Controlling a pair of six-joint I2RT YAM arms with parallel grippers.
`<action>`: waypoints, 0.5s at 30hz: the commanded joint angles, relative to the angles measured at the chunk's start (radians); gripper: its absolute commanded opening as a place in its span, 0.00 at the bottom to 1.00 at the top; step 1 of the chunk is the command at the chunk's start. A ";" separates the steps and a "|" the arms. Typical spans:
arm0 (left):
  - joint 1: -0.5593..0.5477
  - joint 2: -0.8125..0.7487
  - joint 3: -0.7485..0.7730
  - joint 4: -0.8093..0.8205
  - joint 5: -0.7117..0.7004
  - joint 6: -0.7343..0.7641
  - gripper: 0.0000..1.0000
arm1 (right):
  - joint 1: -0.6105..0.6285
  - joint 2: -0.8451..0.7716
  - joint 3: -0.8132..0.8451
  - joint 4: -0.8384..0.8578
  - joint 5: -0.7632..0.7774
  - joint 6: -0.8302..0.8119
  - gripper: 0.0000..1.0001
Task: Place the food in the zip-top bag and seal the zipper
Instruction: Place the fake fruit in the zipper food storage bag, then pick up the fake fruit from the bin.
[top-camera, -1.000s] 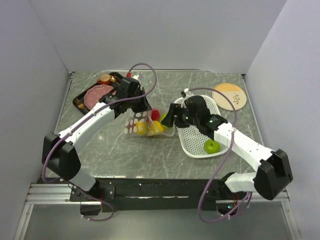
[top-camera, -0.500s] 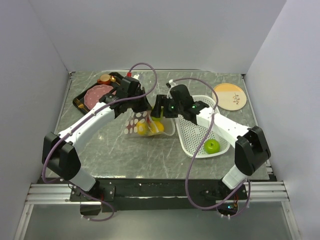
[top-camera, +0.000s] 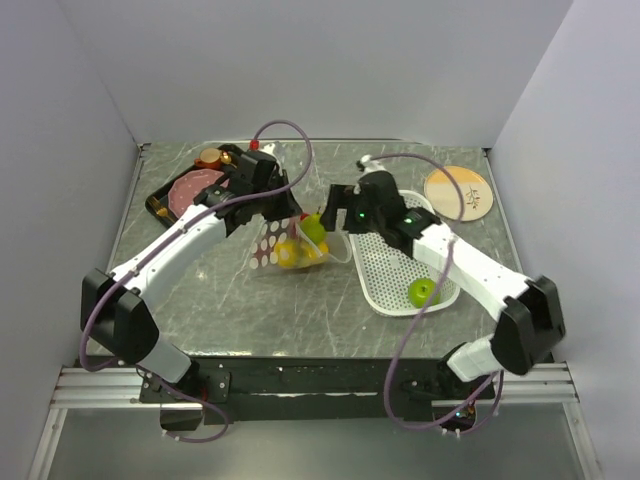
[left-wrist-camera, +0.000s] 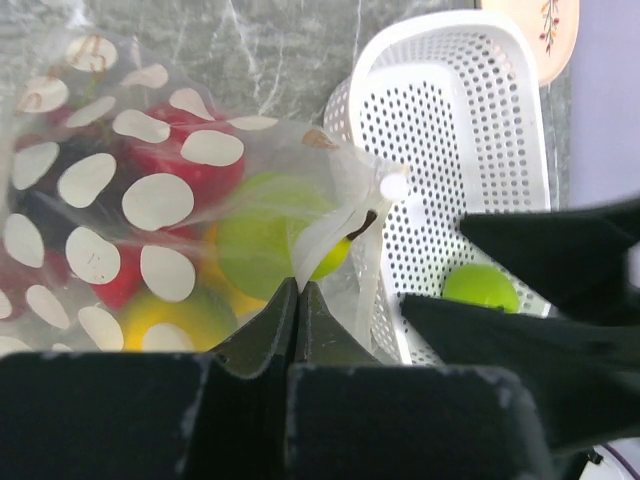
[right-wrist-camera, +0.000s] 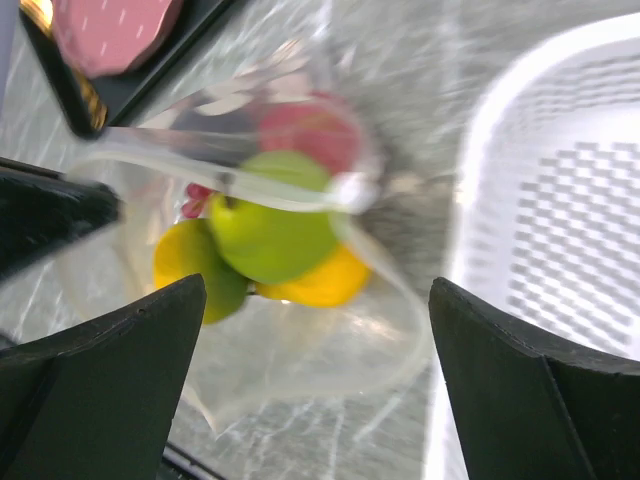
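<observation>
The zip-top bag (top-camera: 283, 247) lies mid desk (top-camera: 200, 300), holding most food (right-wrist-camera: 275, 240). Your left fingers (left-wrist-camera: 265, 335) pinch its mouth; your right fingers (right-wrist-camera: 110, 390) gape empty. One green apple (top-camera: 423, 292) waits in the basket (top-camera: 385, 268), and the zipper (right-wrist-camera: 280, 198) is unsealed.

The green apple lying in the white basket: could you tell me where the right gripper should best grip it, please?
Grip the green apple across its round middle, coming straight down from above: it lies alone in the basket's near end, whose raised rim probably blocks a sideways approach.
</observation>
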 joint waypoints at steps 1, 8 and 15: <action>-0.002 -0.079 0.039 0.022 -0.068 0.005 0.01 | -0.079 -0.187 -0.068 -0.025 0.113 -0.013 1.00; 0.000 -0.128 0.002 0.035 -0.166 0.002 0.03 | -0.142 -0.301 -0.194 -0.048 0.095 -0.042 0.81; -0.002 -0.189 -0.027 0.076 -0.200 -0.010 0.13 | -0.144 -0.324 -0.257 -0.036 0.107 0.002 0.73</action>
